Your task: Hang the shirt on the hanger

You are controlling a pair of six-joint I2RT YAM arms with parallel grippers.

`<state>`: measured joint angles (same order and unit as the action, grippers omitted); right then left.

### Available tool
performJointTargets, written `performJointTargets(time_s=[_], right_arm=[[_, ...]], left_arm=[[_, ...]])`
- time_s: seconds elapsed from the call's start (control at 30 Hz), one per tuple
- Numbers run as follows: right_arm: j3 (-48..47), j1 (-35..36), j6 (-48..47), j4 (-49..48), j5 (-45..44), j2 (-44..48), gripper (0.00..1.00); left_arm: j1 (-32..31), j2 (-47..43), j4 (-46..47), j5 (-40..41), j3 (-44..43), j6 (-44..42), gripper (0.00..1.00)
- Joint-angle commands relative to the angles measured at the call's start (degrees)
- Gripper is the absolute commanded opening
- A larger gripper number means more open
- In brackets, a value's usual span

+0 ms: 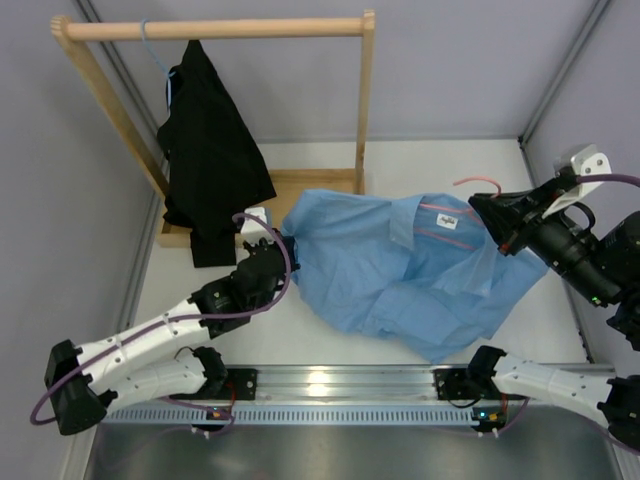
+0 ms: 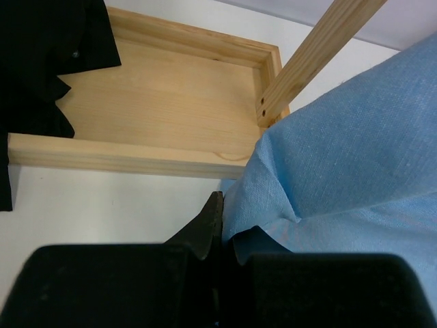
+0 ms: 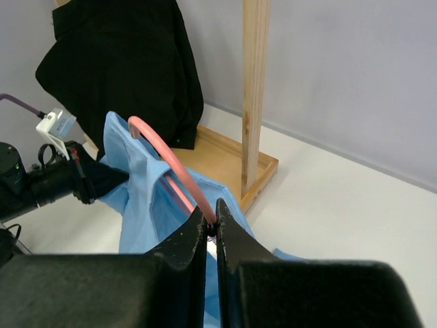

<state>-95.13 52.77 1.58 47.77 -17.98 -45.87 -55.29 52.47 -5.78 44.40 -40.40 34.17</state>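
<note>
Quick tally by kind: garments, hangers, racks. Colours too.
Garments: 2 (light blue shirt, black garment)
Hangers: 2 (pink hanger, blue hanger)
Racks: 1 (wooden rack)
Total: 5

Wooden rack (image 1: 365, 110) and black garment (image 1: 205, 150) stand just beyond the shirt (image 1: 400, 270).

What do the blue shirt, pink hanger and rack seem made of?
The shirt looks like matte woven cloth: weave texture, soft folds. The hanger is a thin rod with a smooth pink surface, perhaps coated wire or plastic. The rack looks like pale bare wood, grain visible.
</note>
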Motion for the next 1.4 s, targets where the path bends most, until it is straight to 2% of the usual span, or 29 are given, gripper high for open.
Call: performJointTargets(time_s=[0.0,0.23,0.27,0.37,0.4,0.43,0.47,0.53,0.57,0.63,0.67,0.73,0.8,0.83,0.87,0.9,0.93,1.0,1.03,1.07,1.2,1.27,1.37], right_arm=[[-0.8,0.3,-0.5,-4.8,-2.7,1.4,0.0],[0.0,0.3,-0.2,-5.1,-4.1,1.0,0.0],[0.3,0.4,-0.2,-5.2,-3.8,1.0,0.0],[0.5,0.3,0.3,-5.4,-4.6,0.7,0.0],[0.5,0.3,0.4,-5.7,-4.9,0.7,0.0],[0.5,0.4,0.5,-5.9,-4.5,0.6,0.0],[0.4,0.3,0.5,-5.9,-4.1,0.4,0.0],[-0.1,0.3,0.4,-6.0,-3.2,-0.5,0.0],[-0.7,0.3,0.4,-5.9,-3.3,-1.0,0.0],[-1.4,0.3,0.2,-5.9,-4.4,-1.8,0.0],[-1.7,0.3,0.2,-5.9,-5.2,-2.0,0.0],[-1.8,0.4,-0.2,-5.9,-6.4,-2.6,0.0],[-1.5,0.3,-0.4,-5.9,-5.2,-3.0,0.0],[-1.5,0.3,-0.5,-5.8,-4.3,-3.5,0.0],[-1.4,0.3,-0.8,-5.8,-2.9,-3.8,0.0],[-1.5,0.3,-1.1,-5.7,-0.1,-4.1,0.0],[-1.9,0.4,-1.1,-5.2,1.0,-4.8,0.0],[-2.9,0.3,-3.0,-4.1,3.0,-5.6,0.0],[-3.5,0.3,-3.2,-3.3,3.6,-6.4,0.0],[-4.4,0.4,-3.8,-1.7,5.7,-6.8,0.0],[-3.1,0.3,-5.9,-0.9,16.0,-5.4,0.0],[-1.8,0.3,-6.8,-1.0,21.0,-4.8,0.0],[-1.1,0.4,-6.9,-1.0,21.4,-4.0,0.0]], left_arm=[[0.8,0.4,-0.3,0.8,-1.5,1.8,0.0],[0.8,-1.1,-0.9,-0.3,-2.4,1.4,0.0],[0.8,-1.2,-1.2,-0.2,-2.5,0.9,0.05],[0.9,-1.9,-3.2,1.6,-2.8,1.4,0.05],[0.9,-2.2,-3.3,1.5,-2.8,1.2,0.08],[0.9,-2.4,-3.3,1.0,-3.0,0.7,0.14],[0.9,-2.5,-3.4,-1.1,-3.2,-0.9,0.26],[1.0,-3.2,-4.3,-2.0,-4.6,-2.6,0.35],[1.0,-3.4,-5.1,-2.6,-5.5,-3.2,0.5],[0.9,-5.2,-8.0,-4.4,-8.5,-5.4,0.68],[0.9,-6.9,-9.1,-7.4,-9.8,-6.3,0.88],[0.8,-9.0,-10.7,-11.9,-13.3,-10.0,0.98],[0.8,-10.3,-10.6,-20.6,-15.7,-13.7,0.98],[0.8,-9.5,-11.1,-23.8,-19.8,-18.5,0.98],[0.8,-6.2,-12.3,-27.1,-22.6,-20.9,0.98],[0.9,-4.1,-13.6,-34.9,-25.6,-23.4,0.98],[0.8,-1.5,-17.1,-40.3,-32.1,-29.1,0.98],[0.8,6.3,-21.7,-51.0,-38.9,-35.5,0.98],[0.9,8.7,-23.8,-57.8,-42.3,-41.8,0.98],[0.8,12.4,-27.6,-60.5,-47.9,-44.9,0.98],[0.9,17.5,-30.2,-69.0,-54.0,-57.1,0.98],[1.0,22.7,-36.6,-75.8,-59.9,-59.4,0.98],[0.9,28.6,-41.7,-77.6,-64.6,-61.1,0.92]])
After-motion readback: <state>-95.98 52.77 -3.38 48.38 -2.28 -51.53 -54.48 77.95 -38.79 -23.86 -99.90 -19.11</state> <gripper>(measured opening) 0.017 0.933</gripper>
